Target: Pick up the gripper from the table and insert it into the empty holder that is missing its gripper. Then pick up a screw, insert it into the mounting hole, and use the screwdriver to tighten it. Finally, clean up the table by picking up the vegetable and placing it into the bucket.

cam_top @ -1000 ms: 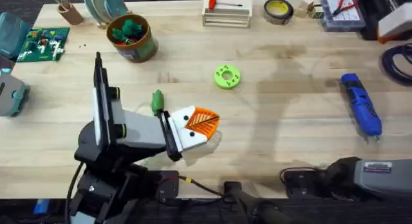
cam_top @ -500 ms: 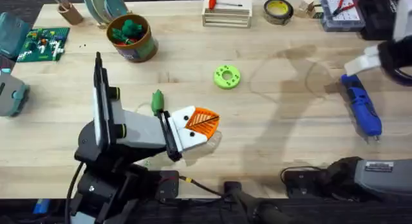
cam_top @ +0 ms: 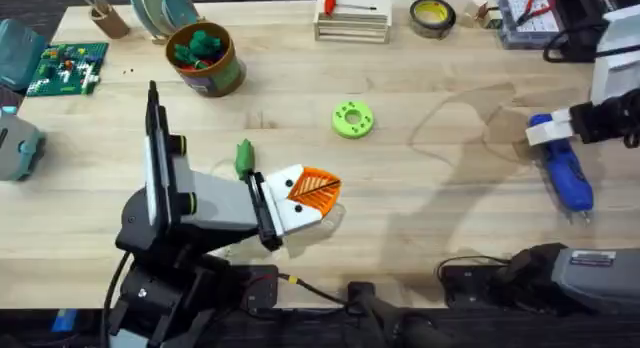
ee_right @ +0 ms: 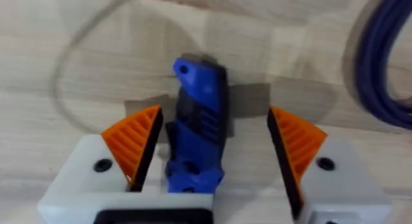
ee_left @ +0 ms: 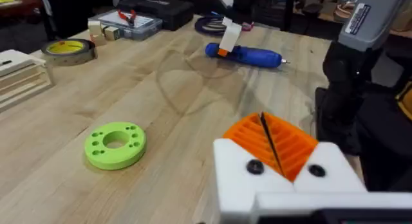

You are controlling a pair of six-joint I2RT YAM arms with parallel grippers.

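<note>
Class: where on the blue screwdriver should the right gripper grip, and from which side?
Grip the screwdriver across its thick blue body, from above. It lies flat on the table, and the right gripper already straddles its rear end, fingers open either side.

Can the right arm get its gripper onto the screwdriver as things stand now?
Probably yes. The right gripper hangs open directly over the screwdriver, an orange pad on each side of the blue body, and nothing lies between them.
</note>
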